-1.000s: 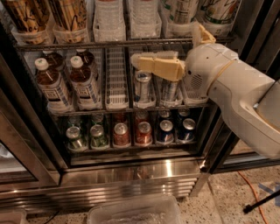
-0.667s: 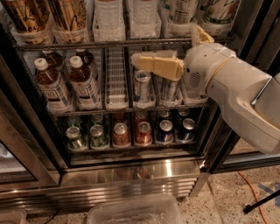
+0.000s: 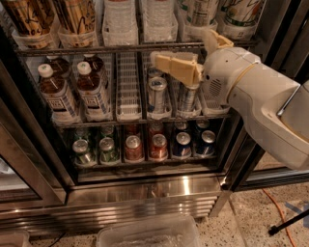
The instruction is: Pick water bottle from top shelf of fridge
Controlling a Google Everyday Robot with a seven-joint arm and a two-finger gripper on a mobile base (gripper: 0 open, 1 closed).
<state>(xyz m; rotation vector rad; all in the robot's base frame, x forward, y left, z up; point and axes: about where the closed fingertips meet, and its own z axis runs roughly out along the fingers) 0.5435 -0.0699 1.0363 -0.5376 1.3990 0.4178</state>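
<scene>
Two clear ribbed water bottles [image 3: 119, 20] [image 3: 157, 18] stand side by side on the top shelf [image 3: 96, 49], a dark wire rack inside the fridge [image 3: 145, 192]. Only their lower halves show. My gripper [image 3: 181, 47] is at the front edge of that rack, just right of and slightly below the bottles. It is open and empty. One tan finger [image 3: 175, 67] points left in front of the slim silver cans. The other finger [image 3: 216, 39] points up at the rack edge. The white arm [image 3: 260, 101] comes in from the right.
Tall printed cans [image 3: 77, 14] [image 3: 203, 12] flank the water bottles. Brown tea bottles [image 3: 55, 94] and slim silver cans [image 3: 157, 94] fill the middle rack, short coloured cans [image 3: 133, 147] the lower one. A clear plastic bin [image 3: 149, 234] and an orange cable [image 3: 277, 207] lie on the floor.
My gripper has begun to close. The bottles and cans have not moved.
</scene>
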